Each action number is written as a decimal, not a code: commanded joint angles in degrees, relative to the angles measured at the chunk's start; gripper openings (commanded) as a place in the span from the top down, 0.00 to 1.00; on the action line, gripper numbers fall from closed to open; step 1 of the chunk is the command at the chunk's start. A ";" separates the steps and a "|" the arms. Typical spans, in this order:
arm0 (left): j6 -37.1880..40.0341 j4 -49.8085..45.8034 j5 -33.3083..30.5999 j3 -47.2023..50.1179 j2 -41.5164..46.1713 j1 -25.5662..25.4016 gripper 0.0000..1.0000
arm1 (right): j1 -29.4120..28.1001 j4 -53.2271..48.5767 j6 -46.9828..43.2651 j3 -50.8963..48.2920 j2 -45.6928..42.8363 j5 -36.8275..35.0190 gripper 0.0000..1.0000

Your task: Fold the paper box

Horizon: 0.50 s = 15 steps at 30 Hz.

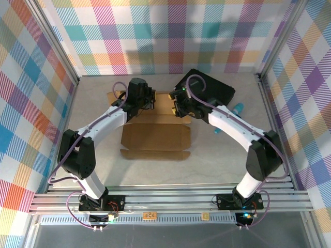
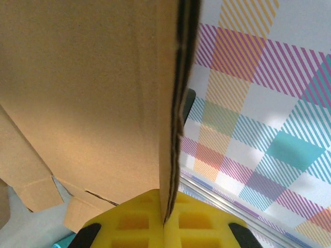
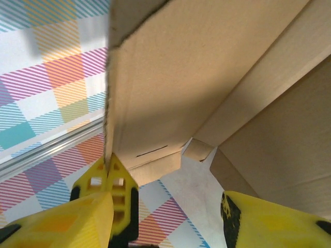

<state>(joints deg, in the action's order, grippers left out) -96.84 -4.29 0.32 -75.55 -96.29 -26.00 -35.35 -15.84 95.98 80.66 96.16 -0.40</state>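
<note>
The left gripper (image 2: 164, 219) is clamped on the edge of a raised panel of the paper box (image 1: 155, 138), at the bottom of its wrist view. The right gripper (image 3: 176, 206) stands apart, both fingers clear of the raised panel. The box lies mid-frame in the top view

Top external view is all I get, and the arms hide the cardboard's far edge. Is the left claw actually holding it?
Observer: Yes. In the left wrist view the left gripper is shut on the edge of a raised flap of the paper box.
Operator: And the right claw?
Observer: The right gripper is open: both yellow fingers stand clear of the raised flap.
</note>
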 commanded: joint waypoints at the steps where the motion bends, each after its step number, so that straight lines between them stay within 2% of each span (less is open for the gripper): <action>1: -0.31 1.92 0.88 1.72 4.00 1.32 1.00 | 0.03 4.88 5.63 3.12 1.62 -1.35 0.44; 6: -0.18 1.44 3.28 1.67 4.56 2.09 1.00 | -0.37 5.31 5.28 3.71 2.89 -4.19 0.47; 15: -1.75 1.11 4.86 2.95 5.30 2.53 1.00 | -0.93 9.24 4.04 4.35 3.92 -3.25 0.55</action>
<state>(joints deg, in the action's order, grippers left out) -97.80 -4.01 2.59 -73.58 -93.43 -23.88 -35.73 -9.69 99.85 82.94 99.68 -2.98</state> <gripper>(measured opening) 0.044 0.451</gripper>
